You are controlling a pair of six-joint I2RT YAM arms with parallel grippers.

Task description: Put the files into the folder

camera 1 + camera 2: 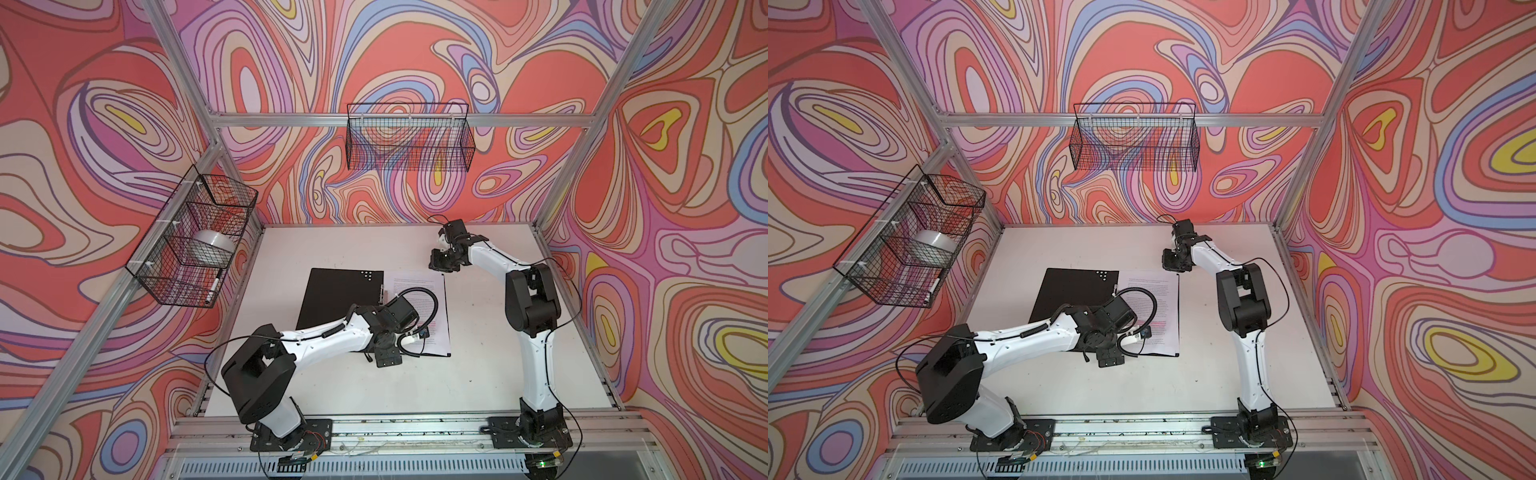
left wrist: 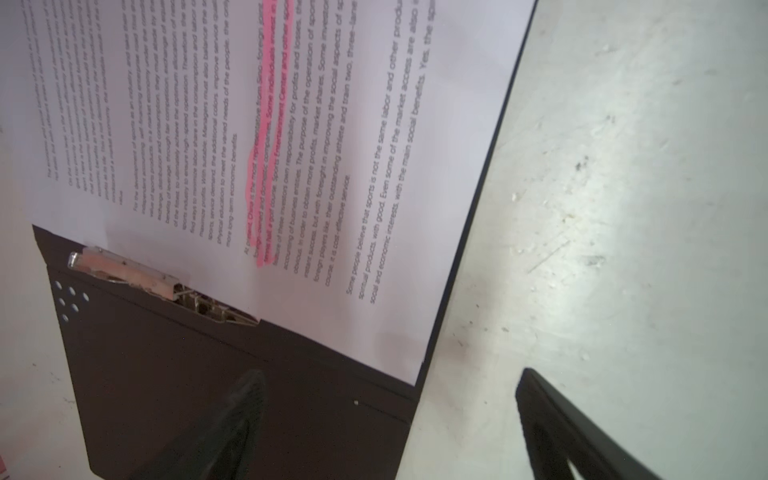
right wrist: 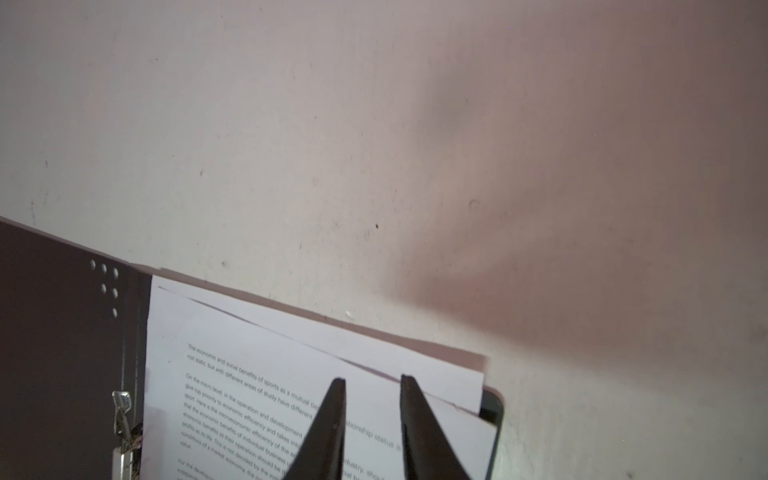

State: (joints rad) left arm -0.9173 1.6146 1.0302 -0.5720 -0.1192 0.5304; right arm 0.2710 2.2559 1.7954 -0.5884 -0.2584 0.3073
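Lying open and flat on the white table (image 1: 498,374), the black-lined card folder (image 1: 340,299) bares its inside, so the thin stack of white printed sheets with a pink highlighted band (image 1: 442,324) can rest on the half nearer the right arm, beside the metal spine clip (image 2: 137,276). Whether the clip grips them, I can't tell. The left gripper (image 2: 388,378) hovers spread wide over the folder's near edge, holding nothing. The right gripper (image 3: 372,380) hangs above the stack's fanned far corner, jaws slightly apart and pinching nothing, likely placed to square it.
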